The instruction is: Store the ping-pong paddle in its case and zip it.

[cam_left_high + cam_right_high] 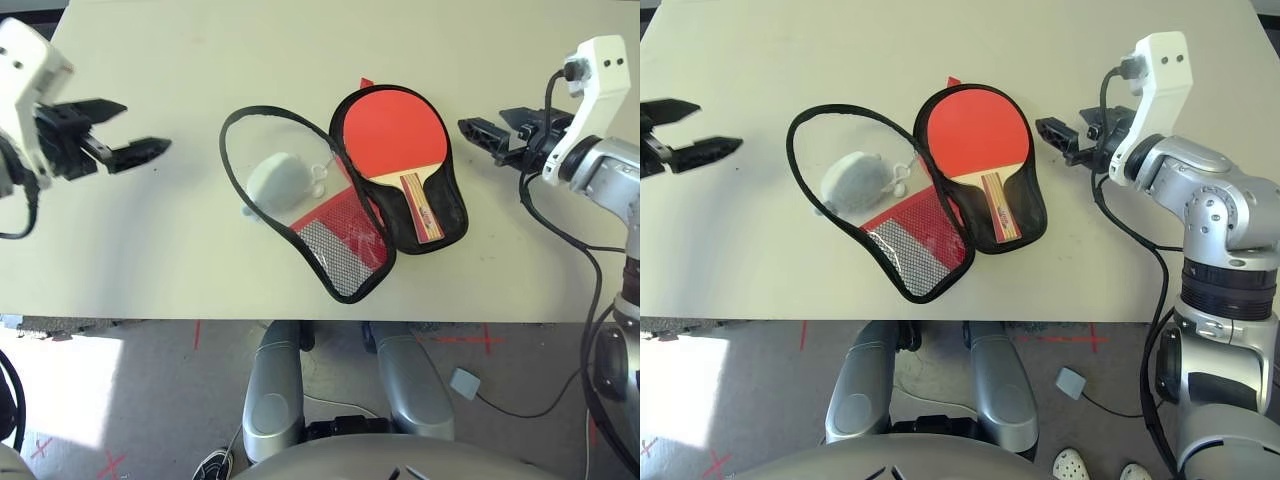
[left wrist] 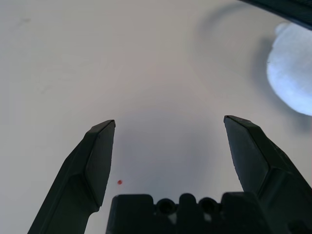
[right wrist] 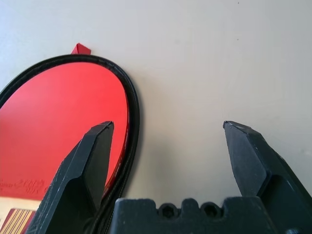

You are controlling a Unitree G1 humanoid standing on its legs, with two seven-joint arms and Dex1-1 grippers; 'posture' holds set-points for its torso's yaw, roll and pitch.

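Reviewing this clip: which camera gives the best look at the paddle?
The left eye view: the paddle appears whole there, red face and striped handle, lying in the open case. The right eye view shows it whole too, about equally well. The right wrist view catches only part of the red face and handle.

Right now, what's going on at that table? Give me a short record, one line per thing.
paddle: lying in the black half of the case, red side up
case: open, its clear and mesh flap folded out to the robot's left
plush: on the table, seen through the flap's clear part
left gripper: open, holding nothing
right gripper: open, holding nothing
still to do: close the flap, zip the case
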